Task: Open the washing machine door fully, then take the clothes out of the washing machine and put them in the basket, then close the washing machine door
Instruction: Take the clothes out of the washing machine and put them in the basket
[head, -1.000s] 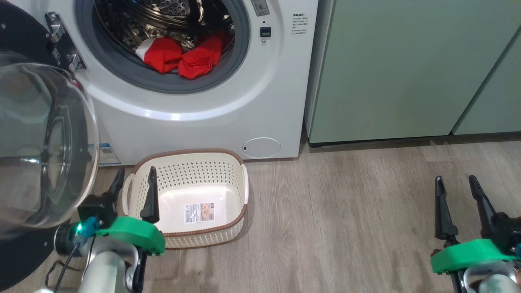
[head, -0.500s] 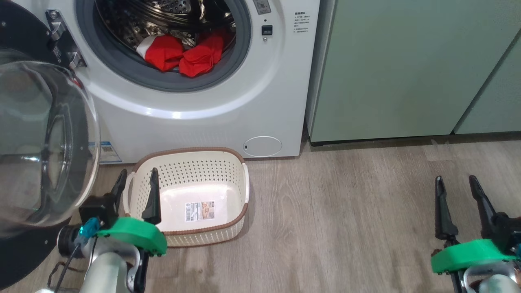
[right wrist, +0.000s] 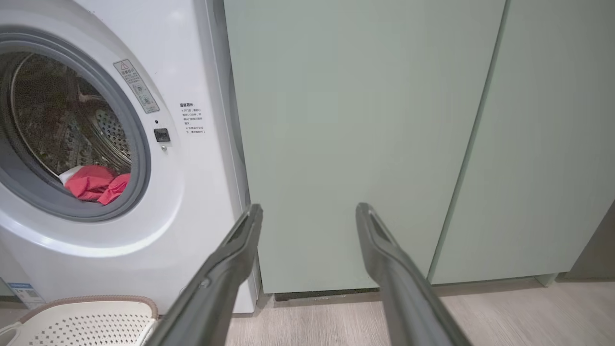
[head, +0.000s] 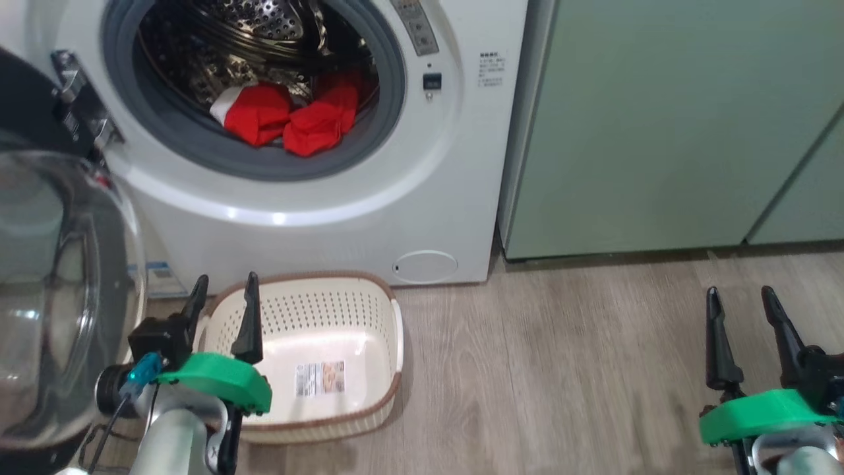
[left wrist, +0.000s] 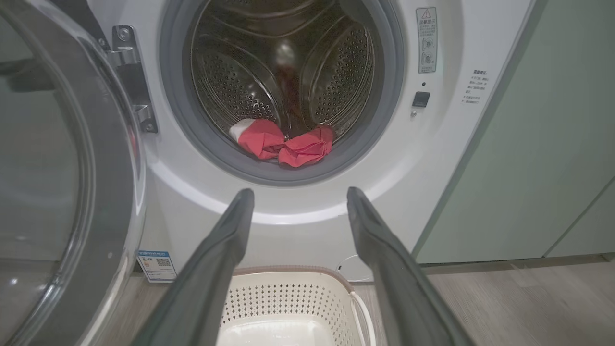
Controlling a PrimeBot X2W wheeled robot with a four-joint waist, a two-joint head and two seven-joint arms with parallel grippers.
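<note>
Two bundles of bright red fabric clothes [head: 283, 122] lie at the lip of the white washing machine [head: 330, 231] in the head view, up ahead of the left claw [head: 226, 280], spread wide and empty above the cream perforated plastic basket [head: 343, 316], while the right claw [head: 738, 291], likewise wide and empty, hovers over wood-look floor [head: 560, 369]. From the left wrist, the round black-rimmed glass door [left wrist: 57, 168] stands open left of the fingers. From the right wrist, pale green cabinets [right wrist: 360, 120] face the fingers.

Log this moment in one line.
door open | clothes in washing machine | basket empty | left end effector open | right end effector open
</note>
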